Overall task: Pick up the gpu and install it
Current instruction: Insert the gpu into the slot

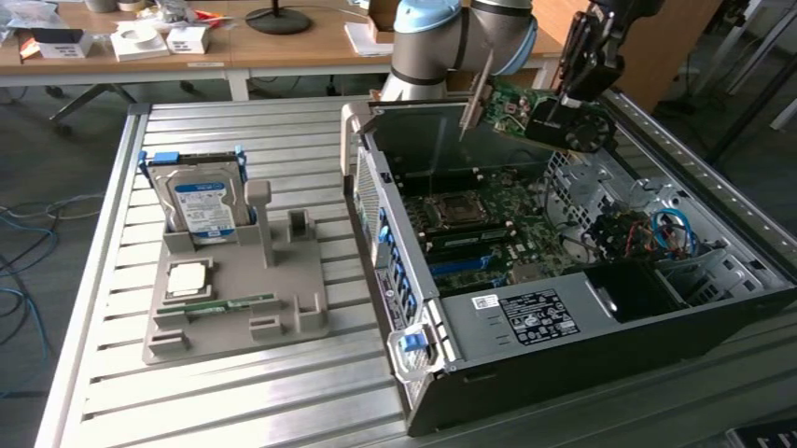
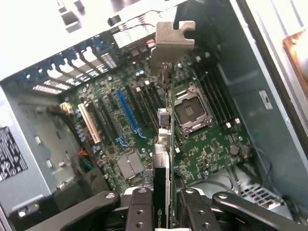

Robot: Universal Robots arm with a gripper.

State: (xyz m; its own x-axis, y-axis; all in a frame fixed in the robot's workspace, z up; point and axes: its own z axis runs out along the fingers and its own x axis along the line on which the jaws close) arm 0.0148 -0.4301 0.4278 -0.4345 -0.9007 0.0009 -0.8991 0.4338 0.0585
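Claw (image 2: pixel 162 208) pinching the gpu (image 2: pixel 164 132) edge-on, arm angled down over the open computer case (image 1: pixel 498 378)

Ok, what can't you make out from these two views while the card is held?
- Wrist view: the motherboard strip under the gpu is covered by the card itself, so which slot lies beneath is unclear.
- Exterior view: where the jaws meet the card is hidden by the gripper body.
- Exterior view: the label print inside the case is too small to read.
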